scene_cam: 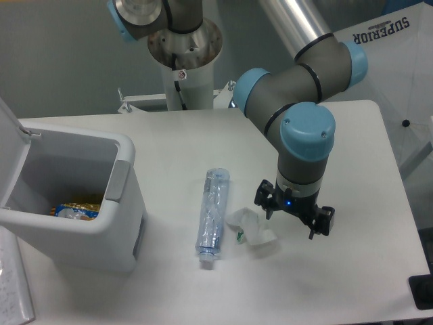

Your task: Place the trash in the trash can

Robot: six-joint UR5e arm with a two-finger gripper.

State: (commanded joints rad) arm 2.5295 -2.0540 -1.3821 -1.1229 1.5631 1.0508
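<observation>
The white table (352,135) is spread beneath the claw on all sides, matte and smooth. Far to the claw's left, the trash can (125,233) is seen: a boxy white-grey plastic bin with rounded corners, its flip lid (10,145) swung up and back, a grey latch on the wall facing the claw, and some yellow and pale litter already lying at its bottom. Nearer on that same side, a crushed clear plastic bottle (213,217) is laid lengthwise, ribbed and dented, with its neck toward the table's near edge. Just beside the claw, between it and the bottle, the trash (252,227) is found: a small crumpled translucent-white wrapper with a tiny green mark, resting on the table and not yet held.

The gripper (292,217) is hung well above the table, just right of the wrapper; nothing is gripped, and its fingers appear parted, though the gap is not clearly shown.

The step in hand is judged to be the approach for the pick. The claw should be shifted leftward until the wrapper is centred, lowered close to the surface since the film is thin and springy, and closed on the bulkiest fold, with the bottle left undisturbed.
</observation>
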